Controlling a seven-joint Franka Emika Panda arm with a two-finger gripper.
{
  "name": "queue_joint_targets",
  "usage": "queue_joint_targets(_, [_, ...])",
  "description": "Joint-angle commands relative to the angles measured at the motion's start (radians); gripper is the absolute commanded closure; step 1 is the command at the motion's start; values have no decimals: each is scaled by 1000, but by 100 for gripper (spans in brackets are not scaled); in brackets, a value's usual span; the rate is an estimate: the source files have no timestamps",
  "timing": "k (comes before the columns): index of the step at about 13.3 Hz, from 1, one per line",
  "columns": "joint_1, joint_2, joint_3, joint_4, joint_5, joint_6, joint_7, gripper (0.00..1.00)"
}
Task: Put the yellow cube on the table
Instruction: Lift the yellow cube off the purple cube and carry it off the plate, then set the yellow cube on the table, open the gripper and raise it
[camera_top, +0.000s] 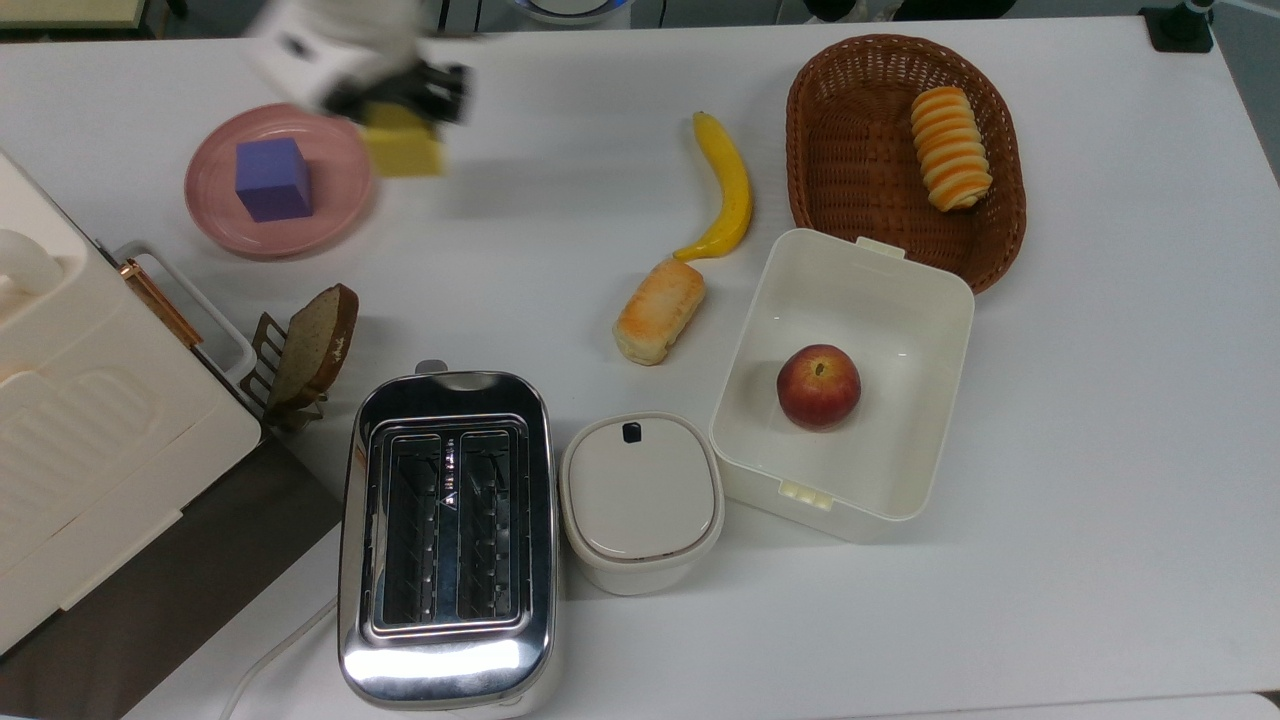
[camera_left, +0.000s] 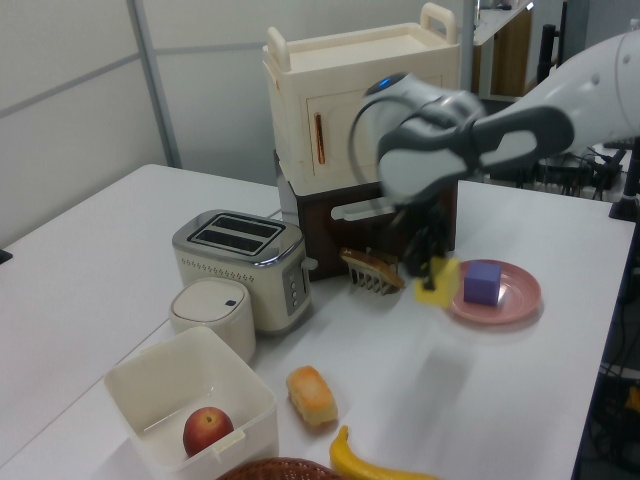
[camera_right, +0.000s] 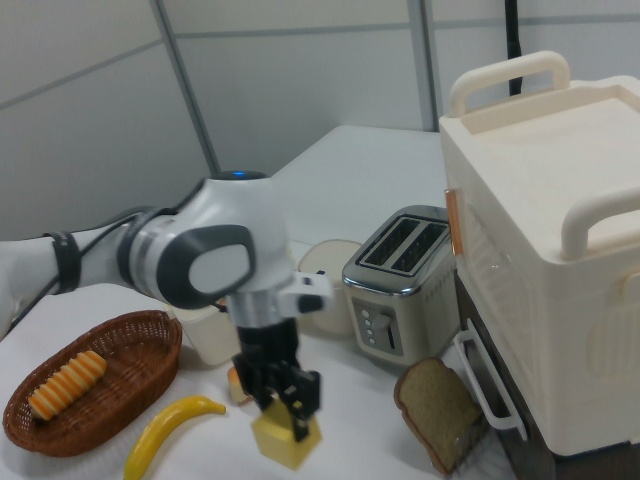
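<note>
On my feeds the white bench (camera_top: 560, 200) spreads under everything. Along the top view's left edge I see the cream cabinet (camera_top: 80, 420), then the chrome toaster (camera_top: 447, 540) with a small lidded cream container (camera_top: 641, 500) touching its side. To the top view's right of that sits the open cream box (camera_top: 850, 300) holding an apple (camera_top: 818, 386), and beyond it the wicker basket (camera_top: 860, 150) with a striped pastry (camera_top: 950, 147). The pink plate (camera_top: 330, 200) carries the purple cube (camera_top: 273, 179) alone. A banana (camera_top: 728, 186) and a bread roll (camera_top: 659, 311) lie mid-bench, nearly touching, and a toast slice (camera_top: 312, 343) leans in its rack beside the cabinet.

My end effector (camera_top: 405, 100) is clamped on the yellow cube (camera_top: 403, 150) — the fingers (camera_right: 303, 393) pinch its upper part. In the left view the cube (camera_left: 437, 281) hangs above the bench, just off the plate's rim on the left view's left — blurred, so I can't tell how it is turned.
</note>
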Motion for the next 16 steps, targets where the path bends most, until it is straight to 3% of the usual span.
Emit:
queue_joint_targets(1, [4, 65, 153, -40, -6, 96, 250, 76])
queue_joint_targets(2, [4, 99, 167, -37, -6, 131, 284, 74])
queue_joint_targets(3, [4, 118, 167, -35, -6, 162, 295, 51])
queue_joint_targets(4, [2, 118, 169, -31, -8, 173, 295, 17])
queue_joint_targets(5, [2, 118, 169, -29, -9, 173, 293, 0])
queue_joint_targets(9, [-8, 77, 180, 53, -9, 89, 295, 0])
queue_joint_targets(12, [-168, 5, 302, 196, 4, -84, 284, 0])
queue_joint_targets(14, [-254, -34, 318, 257, 81, -146, 220, 0])
queue_joint_targets(16, [-288, -74, 305, 270, 150, -213, 140, 0])
